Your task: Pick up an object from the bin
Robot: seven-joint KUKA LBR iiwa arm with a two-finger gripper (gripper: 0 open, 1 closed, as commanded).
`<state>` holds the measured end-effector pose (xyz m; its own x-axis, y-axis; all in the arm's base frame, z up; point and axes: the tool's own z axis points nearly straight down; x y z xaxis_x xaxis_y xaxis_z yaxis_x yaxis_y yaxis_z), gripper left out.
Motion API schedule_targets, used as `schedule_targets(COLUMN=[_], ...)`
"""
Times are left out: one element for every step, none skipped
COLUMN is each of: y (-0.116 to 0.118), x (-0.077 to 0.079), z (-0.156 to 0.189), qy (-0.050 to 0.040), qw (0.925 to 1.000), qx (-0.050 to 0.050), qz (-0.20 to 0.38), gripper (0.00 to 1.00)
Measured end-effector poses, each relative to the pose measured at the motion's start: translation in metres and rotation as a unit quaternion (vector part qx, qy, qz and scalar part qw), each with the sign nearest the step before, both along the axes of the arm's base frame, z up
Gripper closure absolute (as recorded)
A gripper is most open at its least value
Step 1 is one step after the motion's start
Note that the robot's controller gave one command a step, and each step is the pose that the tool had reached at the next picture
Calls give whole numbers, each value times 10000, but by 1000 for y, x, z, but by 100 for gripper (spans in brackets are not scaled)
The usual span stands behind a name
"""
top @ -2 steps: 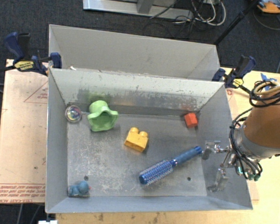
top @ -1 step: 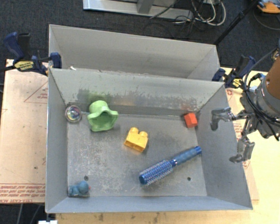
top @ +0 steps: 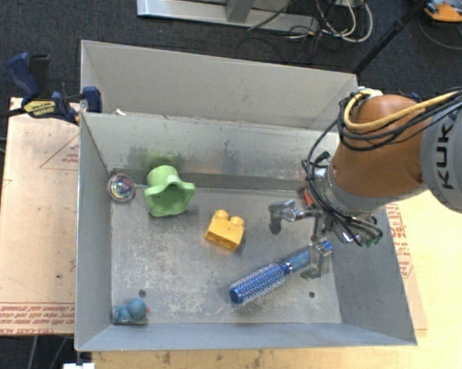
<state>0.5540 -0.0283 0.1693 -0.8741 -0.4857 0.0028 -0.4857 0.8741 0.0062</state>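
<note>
Small blue figure (top: pixel 129 312) lay loose, near-left corner | gripper (top: pixel 317 260) sat low by blue hairbrush (top: pixel 265 282) handle, likely the easiest hold | its opening could not be told

— How many things are lying in the grey bin (top: pixel 218 143)?
— I'm counting five, one of each kind. One green cup (top: pixel 167 191) is sitting at ten o'clock, one shiny ball (top: pixel 122 187) at nine, and one yellow toy brick (top: pixel 225 229) near the middle.
— And the blue ones?
— Two are showing: one blue hairbrush (top: pixel 265 283) at five o'clock and one small blue figure (top: pixel 129 312) at seven.
</note>
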Motion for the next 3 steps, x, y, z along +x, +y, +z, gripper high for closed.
schedule_targets(y=[-3,-4,33], x=[6,8,-22], z=[-103,-99,39], qy=[-7,-38,-71], qw=[9974,9973,9977], qx=[-7,-16,-12], qz=[722,730,681], gripper=[0,100,100])
